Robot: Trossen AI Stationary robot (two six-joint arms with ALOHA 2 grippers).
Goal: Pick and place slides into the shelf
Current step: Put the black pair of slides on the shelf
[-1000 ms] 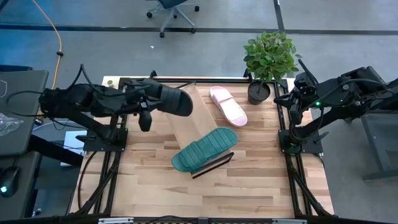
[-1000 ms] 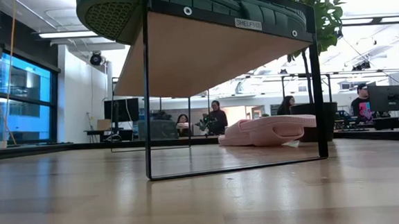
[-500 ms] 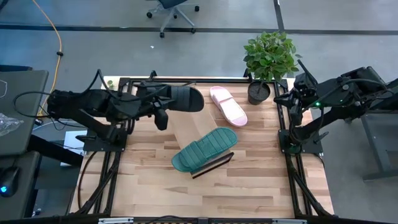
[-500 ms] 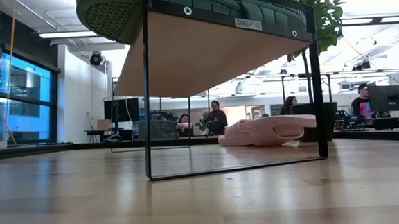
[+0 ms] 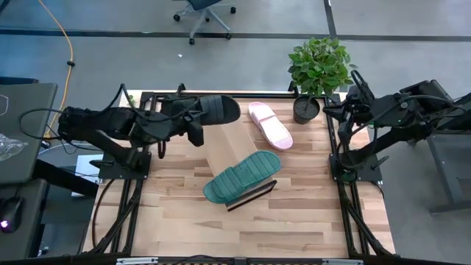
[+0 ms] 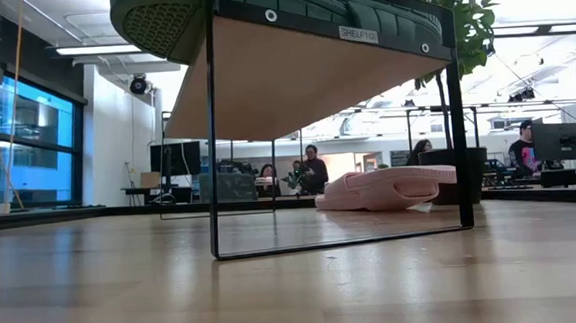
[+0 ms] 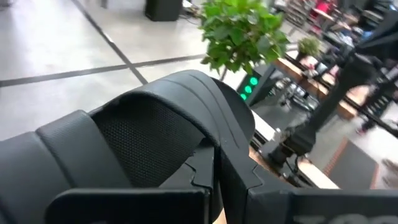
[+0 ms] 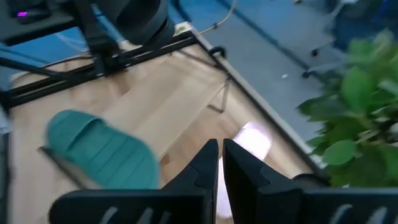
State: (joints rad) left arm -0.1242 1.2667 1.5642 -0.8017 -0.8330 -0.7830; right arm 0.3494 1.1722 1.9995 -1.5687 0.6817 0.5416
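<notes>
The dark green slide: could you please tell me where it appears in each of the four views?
High view: dark green slide lies on the shelf's near end.
Low view: green slide tops the shelf, upper frame.
Left wrist view: not in it.
Right wrist view: green slide on the shelf.
Shared landmark: potted plant.

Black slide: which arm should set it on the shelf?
Left. The left gripper already holds the black slide above the far end of the shelf. The right gripper is shut and empty, parked beside the plant.
</notes>
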